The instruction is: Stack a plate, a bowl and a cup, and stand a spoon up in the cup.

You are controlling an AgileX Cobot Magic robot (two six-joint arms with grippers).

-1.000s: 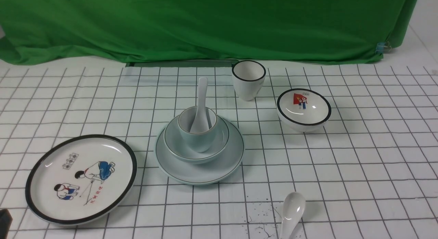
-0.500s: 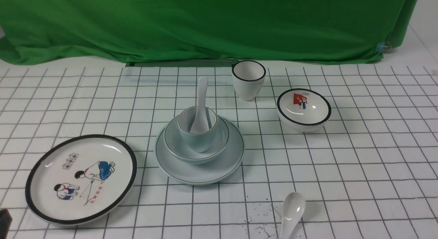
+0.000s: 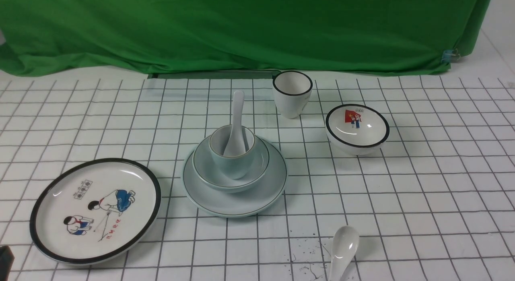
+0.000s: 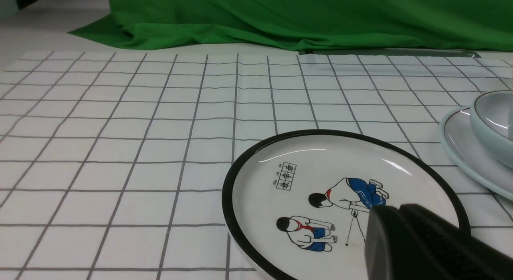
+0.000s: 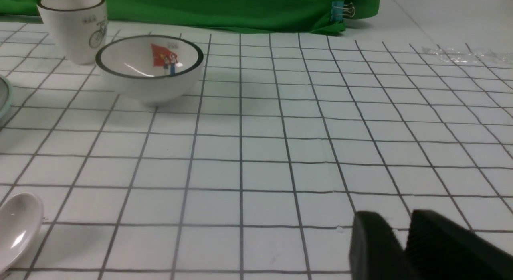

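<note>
The pale blue-white plate (image 3: 241,202) lies mid-table. The plain bowl (image 3: 203,164) sits on it, and the pale blue cup (image 3: 231,164) stands in the bowl. A white spoon (image 3: 237,108) stands in the cup with its handle up and leaning away. The plate (image 4: 461,143) and the bowl (image 4: 491,119) show at the edge of the left wrist view. My left gripper (image 4: 390,210) is shut and empty over the cartoon plate. My right gripper (image 5: 394,220) is part open and empty, low over bare cloth at the right.
The cartoon plate (image 3: 95,210) lies front left. A black-rimmed white cup (image 3: 292,94) and a flag bowl (image 3: 357,129) stand behind right. A second white spoon (image 3: 342,248) lies at the front edge. Green cloth (image 3: 241,27) hangs at the back.
</note>
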